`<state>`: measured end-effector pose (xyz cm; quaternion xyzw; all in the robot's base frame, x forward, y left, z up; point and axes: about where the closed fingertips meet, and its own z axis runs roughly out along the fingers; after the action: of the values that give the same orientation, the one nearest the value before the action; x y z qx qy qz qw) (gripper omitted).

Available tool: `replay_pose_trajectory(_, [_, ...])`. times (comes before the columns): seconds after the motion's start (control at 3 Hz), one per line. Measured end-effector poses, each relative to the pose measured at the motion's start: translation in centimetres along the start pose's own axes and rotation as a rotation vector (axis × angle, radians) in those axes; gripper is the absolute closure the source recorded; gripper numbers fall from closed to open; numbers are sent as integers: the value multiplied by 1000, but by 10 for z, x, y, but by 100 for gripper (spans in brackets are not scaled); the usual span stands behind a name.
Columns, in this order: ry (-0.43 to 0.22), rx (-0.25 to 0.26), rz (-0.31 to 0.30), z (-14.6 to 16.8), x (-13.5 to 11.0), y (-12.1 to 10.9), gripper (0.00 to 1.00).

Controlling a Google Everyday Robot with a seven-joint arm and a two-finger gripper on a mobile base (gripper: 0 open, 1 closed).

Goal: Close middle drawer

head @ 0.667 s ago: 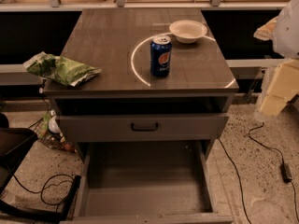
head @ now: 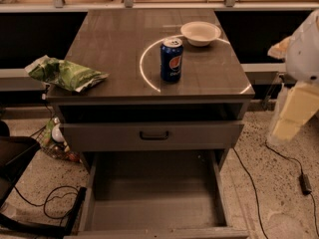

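Since the earlier frame, the tool [head: 294, 111] at the right edge has been lowered a little, while the middle drawer [head: 154, 203] has been left where it was. The drawer is seen pulled fully out at the foot of the cabinet. Its open end is pointed toward the camera, its long axis is laid left to right, and its grey floor is bare. Just above it, the upper drawer front [head: 99, 136] is set with a black handle [head: 154, 135]. On the glossy grey tabletop [head: 109, 44], a blue can [head: 171, 59] marked with the Pepsi emblem is stood upright, with a pale bowl [head: 200, 33] near it. A green bag [head: 64, 73] is laid over the left edge. Cables [head: 253, 185] are trailed across the speckled floor [head: 279, 208]. Whether the tool is opened wide or narrow cannot be told.
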<state>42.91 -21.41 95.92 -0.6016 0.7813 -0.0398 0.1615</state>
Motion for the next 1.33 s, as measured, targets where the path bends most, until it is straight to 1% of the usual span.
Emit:
replay_pose_trajectory(0.33, [34, 24, -46, 31, 14, 34, 0])
replay_pose_trajectory(0.67, [44, 67, -105, 58, 18, 68, 0])
replay_pose_trajectory(1.0, [37, 32, -124, 109, 23, 111, 0])
replay_pose_trajectory(1.33, [58, 0, -126, 127, 31, 126, 0])
